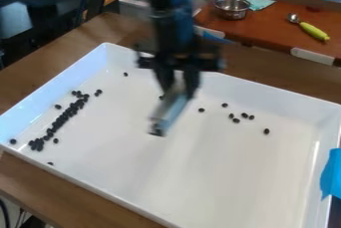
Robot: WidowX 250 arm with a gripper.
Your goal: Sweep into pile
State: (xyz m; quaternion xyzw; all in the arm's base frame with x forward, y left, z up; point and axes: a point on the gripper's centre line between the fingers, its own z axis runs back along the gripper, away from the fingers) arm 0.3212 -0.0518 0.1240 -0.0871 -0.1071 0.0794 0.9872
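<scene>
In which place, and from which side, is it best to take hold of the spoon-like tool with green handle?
Probably by the middle of the green handle, from above, squeezing across its length: it lies down, long and narrow, while the metal head is rounded and could slip.

a round shiny metal bowl [232, 9] sits on a reddish-brown wooden worktop [273, 30], just beside a pale teal cloth [258, 3]. near them lies a metal scoop with a yellow-green handle [310, 29]. bright blue tape [331, 174] shows at the view's right edge.
</scene>
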